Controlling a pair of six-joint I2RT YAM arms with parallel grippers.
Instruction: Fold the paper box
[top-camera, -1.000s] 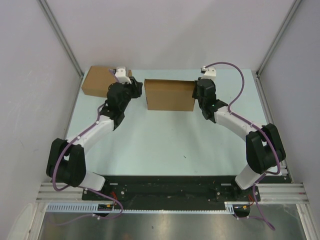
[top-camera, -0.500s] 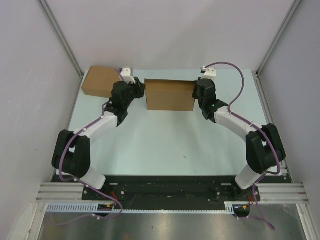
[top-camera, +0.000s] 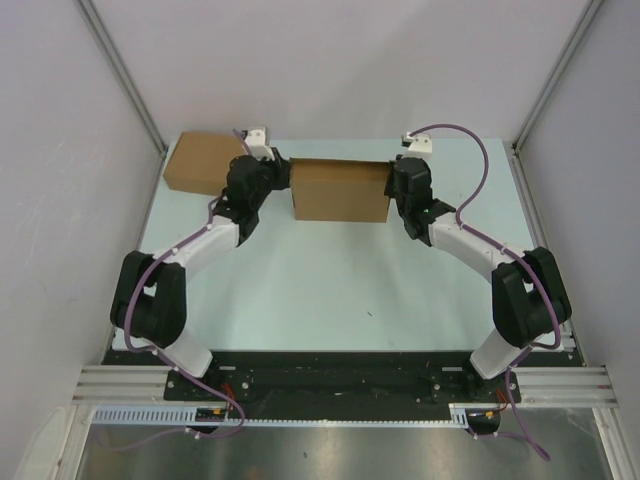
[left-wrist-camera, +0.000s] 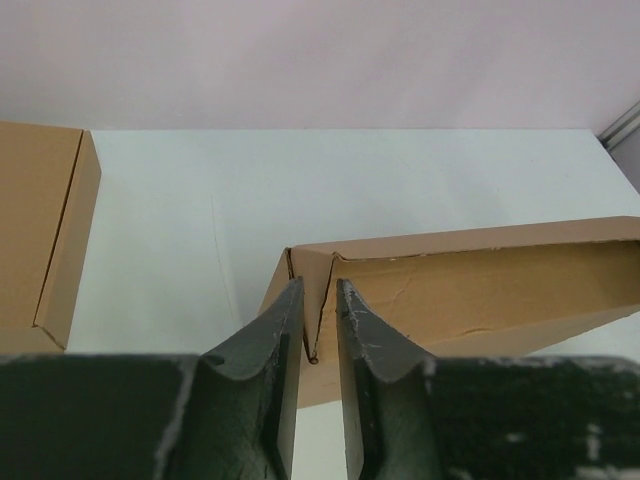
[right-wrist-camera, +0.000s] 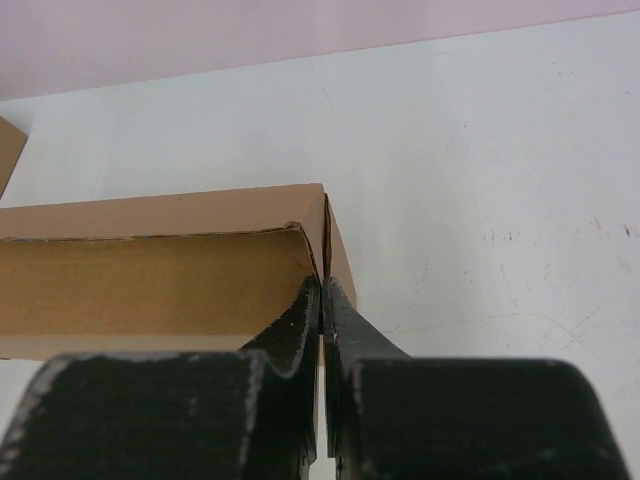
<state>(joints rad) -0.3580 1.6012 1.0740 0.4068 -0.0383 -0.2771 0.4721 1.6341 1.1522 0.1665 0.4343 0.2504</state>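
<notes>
The paper box (top-camera: 338, 190) sits at the back middle of the table as a brown open tray with raised walls. In the left wrist view its left end wall (left-wrist-camera: 312, 300) stands between the two fingers of my left gripper (left-wrist-camera: 318, 285), which are narrowly open with a small gap on each side of the cardboard. From above, the left gripper (top-camera: 280, 176) sits at the box's left end. My right gripper (top-camera: 393, 186) is at the other end. In the right wrist view the right gripper (right-wrist-camera: 322, 282) is shut on the right end wall (right-wrist-camera: 326, 235).
A second, closed flat brown cardboard box (top-camera: 200, 162) lies at the back left, just behind the left arm, and shows again as a box (left-wrist-camera: 40, 230) in the left wrist view. The pale table (top-camera: 330, 280) runs between grey side walls.
My left arm has swung right from the closed box to the paper box's left end, and its jaws have narrowed round the end wall. The right arm has not moved.
</notes>
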